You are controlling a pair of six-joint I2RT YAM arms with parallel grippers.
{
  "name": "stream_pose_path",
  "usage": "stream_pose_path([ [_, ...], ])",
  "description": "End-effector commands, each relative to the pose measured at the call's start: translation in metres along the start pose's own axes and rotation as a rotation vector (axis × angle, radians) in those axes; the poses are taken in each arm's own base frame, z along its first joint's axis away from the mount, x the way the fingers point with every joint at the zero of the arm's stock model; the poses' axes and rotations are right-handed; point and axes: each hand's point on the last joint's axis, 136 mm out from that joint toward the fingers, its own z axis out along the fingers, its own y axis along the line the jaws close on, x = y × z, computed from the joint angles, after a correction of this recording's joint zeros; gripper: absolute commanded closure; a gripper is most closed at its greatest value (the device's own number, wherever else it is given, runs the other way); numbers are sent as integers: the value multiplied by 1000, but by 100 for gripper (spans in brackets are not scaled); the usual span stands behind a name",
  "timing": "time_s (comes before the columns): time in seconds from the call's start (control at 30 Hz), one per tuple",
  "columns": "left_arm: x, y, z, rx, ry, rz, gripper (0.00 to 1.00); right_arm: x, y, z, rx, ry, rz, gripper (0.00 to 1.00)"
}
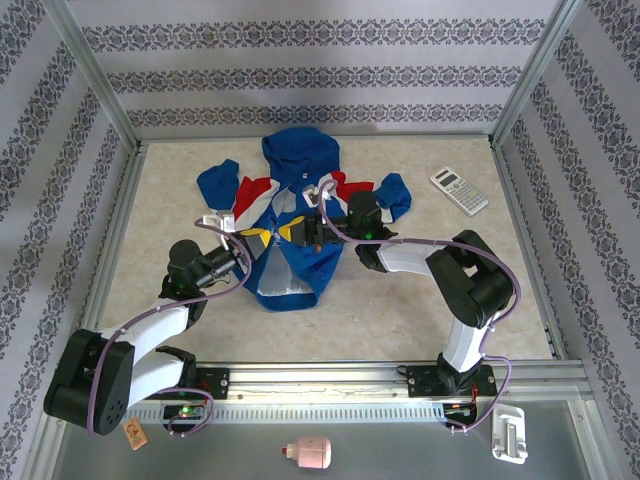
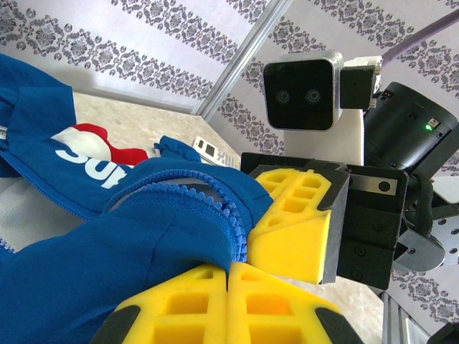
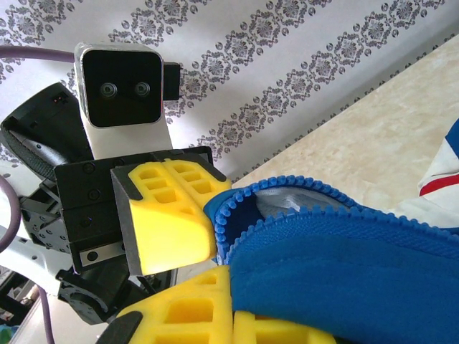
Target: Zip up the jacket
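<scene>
jacket [image 1: 290, 268] lies flat mid-counter [image 1: 165, 215], hood [image 1: 300, 155] toward the far wall, sleeves spread to either side, hem toward the arm bases. Front is open: pale lining shows at the hem, and in the left wrist view it shows below the white lettering [image 2: 87, 166] beside the red/white chest panel. left gripper [image 1: 260, 238] and right gripper [image 1: 295, 232] meet tip to tip over the jacket's mid-front, just beside each other. Both pairs of yellow fingers [image 2: 179, 315] are clenched, each pinching blue fabric at the zipper edge. zipper teeth [image 2: 219, 215] arch up in a loop between the two grippers, lifted off the rest of the jacket. The right wrist view shows the same raised loop, with the left gripper's fingers facing it from just behind. Can't tell where the slider sits, fabric covers it. calculator [image 1: 459, 190] is on the counter at far right, near the right sleeve end but apart from it. Small pink-and-white bottle [image 1: 308, 455] lies on the grey ledge in front of the arm bases, well apart from the jacket.
</scene>
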Motion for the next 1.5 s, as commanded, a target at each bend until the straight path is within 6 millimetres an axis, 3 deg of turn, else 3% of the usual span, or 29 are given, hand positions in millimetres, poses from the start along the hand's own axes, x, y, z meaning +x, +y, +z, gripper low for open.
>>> stream_pose_path([
  [0.0, -5, -9, -2, 52, -25, 20, 100, -15, 14, 6, -58, -24, -60, 100],
  [0.67, 28, -1, -10, 5, 113, -31, 100, -18, 12, 7, -58, -32, -41, 100],
  [0.97, 48, 0, -15, -27, 248, -49, 100, -10, 12, 10, -61, -17, -5, 100],
  [1.13, 47, 1, -22, -70, 252, -60, 100, -1, 10, 11, -51, -11, 34, 100],
  [1.17, 44, -1, -23, -74, 246, -57, 82, 2, 10, 10, -51, -10, 43, 100],
  [1.2, 41, -3, -25, -78, 236, -56, 72, 3, 10, 10, -49, -11, 48, 100],
  [1.27, 33, -6, -30, -103, 202, -67, 58, 7, 10, 8, -41, -13, 53, 100],
  [1.37, 26, -10, -36, -127, 176, -117, 49, 9, 9, 5, -32, -14, 54, 100],
  [1.47, 23, -15, -37, -129, 190, -184, 47, 8, 11, 5, -34, -17, 53, 100],
])
